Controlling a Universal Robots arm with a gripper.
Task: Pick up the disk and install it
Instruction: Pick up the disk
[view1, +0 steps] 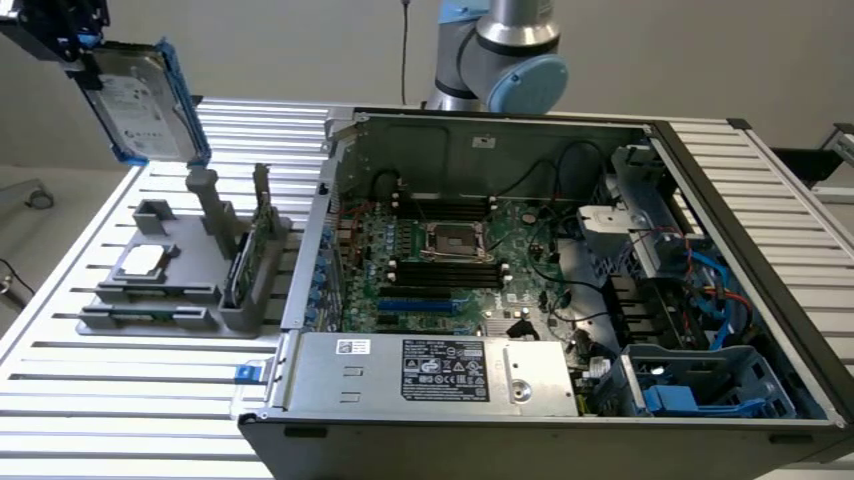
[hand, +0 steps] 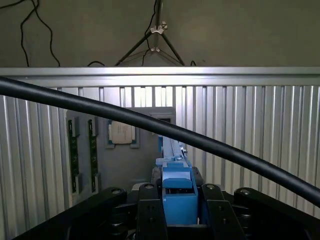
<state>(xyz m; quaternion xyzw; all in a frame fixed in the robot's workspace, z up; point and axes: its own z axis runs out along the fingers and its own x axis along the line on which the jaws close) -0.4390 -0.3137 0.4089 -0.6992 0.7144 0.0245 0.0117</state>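
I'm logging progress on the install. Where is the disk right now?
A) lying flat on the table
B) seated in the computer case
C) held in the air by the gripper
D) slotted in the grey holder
C: the gripper is closed on the disk, which hangs clear of the grey holder and outside the case.

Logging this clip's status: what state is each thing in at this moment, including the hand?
disk: held up in the air, tilted near upright, clamped in the hand.
hand: shut on the disk's blue carrier.
computer case: lying on its side, panel off, inside exposed.
chip: lying flat on the grey fixture.
circuit card: standing on edge in a fixture slot.
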